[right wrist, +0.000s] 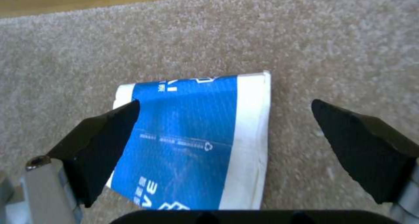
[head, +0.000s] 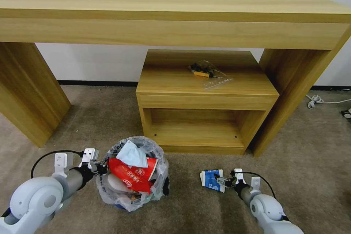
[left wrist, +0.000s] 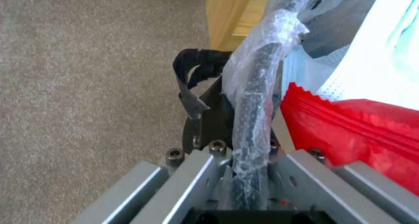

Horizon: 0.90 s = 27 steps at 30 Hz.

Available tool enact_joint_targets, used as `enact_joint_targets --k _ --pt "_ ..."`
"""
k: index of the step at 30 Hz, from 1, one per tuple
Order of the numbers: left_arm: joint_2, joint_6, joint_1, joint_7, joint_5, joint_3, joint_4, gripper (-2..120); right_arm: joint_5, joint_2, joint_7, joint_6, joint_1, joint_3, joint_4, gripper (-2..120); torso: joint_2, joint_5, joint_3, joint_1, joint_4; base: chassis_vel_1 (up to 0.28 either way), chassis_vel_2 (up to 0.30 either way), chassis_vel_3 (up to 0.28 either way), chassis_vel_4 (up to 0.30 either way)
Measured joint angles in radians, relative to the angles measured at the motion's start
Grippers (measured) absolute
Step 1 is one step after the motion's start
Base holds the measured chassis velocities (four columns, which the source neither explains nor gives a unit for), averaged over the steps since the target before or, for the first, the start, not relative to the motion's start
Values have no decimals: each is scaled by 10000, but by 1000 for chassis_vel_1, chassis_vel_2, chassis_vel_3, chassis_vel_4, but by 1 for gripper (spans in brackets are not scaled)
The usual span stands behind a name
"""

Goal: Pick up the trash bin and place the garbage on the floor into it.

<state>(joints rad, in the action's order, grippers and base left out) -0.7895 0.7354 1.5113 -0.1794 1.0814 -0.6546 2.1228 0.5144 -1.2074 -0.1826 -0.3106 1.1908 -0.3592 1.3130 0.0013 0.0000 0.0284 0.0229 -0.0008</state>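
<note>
While beside the full trash bin (head: 131, 175), blue wrapper (head: 212, 180) between right pincer (head: 221, 181) tips.

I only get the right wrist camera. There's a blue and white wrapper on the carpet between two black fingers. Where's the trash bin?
Observer: The trash bin is to the robot's left of the blue wrapper, apart from it. The open right tool is at the wrapper.
Operator: Is anything holding the bin?
Observer: Yes, the left tool is shut on the bin's rim, pinching the plastic liner too.
Operator: Is it empty?
Observer: No, a red wrapper and a light-blue mask poke out of the top.
</note>
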Motion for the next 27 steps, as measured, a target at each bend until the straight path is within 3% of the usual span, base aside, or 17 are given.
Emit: enact_joint_targets --k 11,14,17,21,27 --pt "36 0 -124 0 95 73 -157 0 -165 -239 -217 153 -303 550 -646 99 0 0 0 1 0 0 0 0 0" --pt "55 0 -147 4 105 83 -202 0 -186 -322 -211 249 -453 712 -897 94 0 -1 0 0 0 0 0 0 0" --pt "83 -1 -158 38 108 83 -236 0 -141 -337 -122 308 -603 854 -1114 80 1 -6 -1 0 -4 0 0 0 0" --pt "86 -1 -160 89 109 82 -244 0 -124 -330 -31 436 -740 1014 -1352 69 3 -9 -3 0 -5 0 0 0 0" --pt "107 0 -195 154 109 77 -283 0 -187 -278 14 479 -758 1174 -1404 73 3 -5 -4 0 0 0 0 0 0"
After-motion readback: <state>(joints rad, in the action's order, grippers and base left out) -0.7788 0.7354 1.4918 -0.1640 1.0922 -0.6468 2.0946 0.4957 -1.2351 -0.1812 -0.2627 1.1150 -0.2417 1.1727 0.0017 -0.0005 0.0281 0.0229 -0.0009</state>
